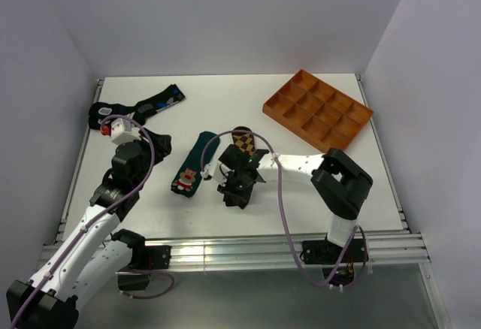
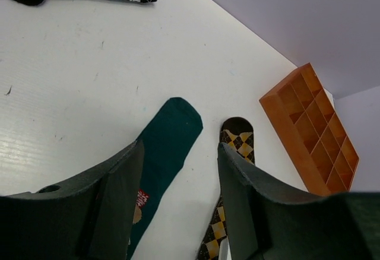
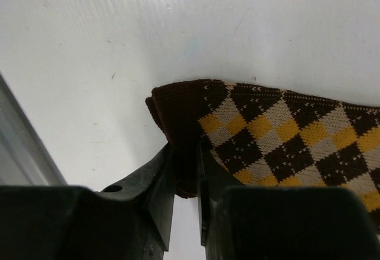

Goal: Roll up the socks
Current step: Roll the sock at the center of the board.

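Checkered sock (image 3: 279,135) lies on table (image 1: 225,100) beside teal sock (image 1: 194,164); right fingers (image 3: 159,192) pinch its dark cuff, left fingers (image 2: 119,200) hang open above. Step: starting roll. Next prob. needs cuff turned twd toe, tight.

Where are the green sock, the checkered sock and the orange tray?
green sock (image 2: 175,126), left wrist view, plain far end
checkered sock (image 3: 279,132), right wrist view, diamond pattern
orange tray (image 1: 318,109), top view, inner divider

arms (image 1: 83,246): white links, black joints | cables (image 1: 285,207): purple | end effectors (image 3: 185,168): dark
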